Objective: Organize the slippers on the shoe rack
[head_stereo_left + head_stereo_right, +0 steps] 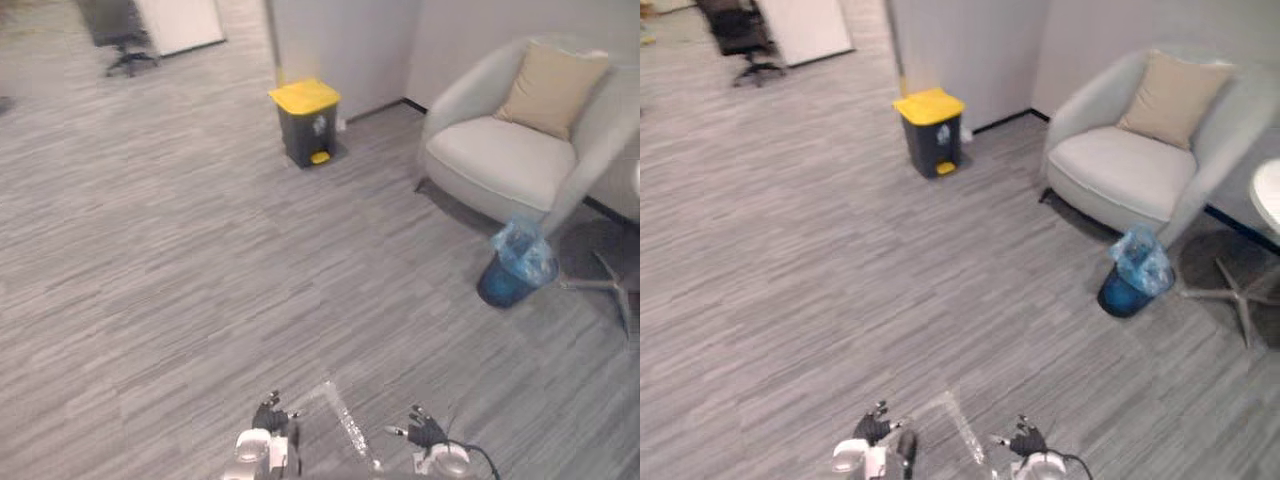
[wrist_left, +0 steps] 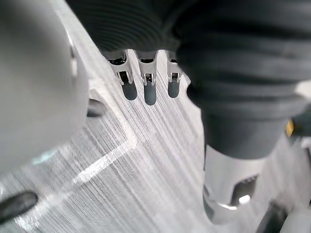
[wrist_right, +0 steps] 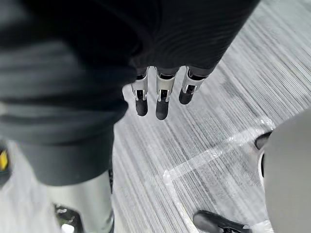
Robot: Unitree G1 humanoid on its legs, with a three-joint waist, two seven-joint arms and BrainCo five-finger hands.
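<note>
Head-camera scene with both wrist views. A grey striped floor (image 1: 200,260) is shown, carrying a dark bin with a yellow lid (image 1: 307,120) near the far wall, a pale armchair (image 1: 520,140) with a tan cushion (image 1: 552,88) at the far right corner of the room, and a blue bucket lined with a clear bag (image 1: 518,265) just beside the armchair's front. An office chair (image 1: 122,35) stands at the far left. The left hand (image 1: 269,414) and the right hand (image 1: 424,429) are held low at the near edge of the floor, apart from each other; in each wrist view the fingers (image 2: 149,90) (image 3: 162,99) hang straight and relaxed, and nothing is held. Pale tape lines (image 3: 214,155) are seen on the floor beneath the hands. The slippers and the shoe rack cannot be located in these views, so their arrangement, and therefore the progress of the task, cannot be judged here.
</note>
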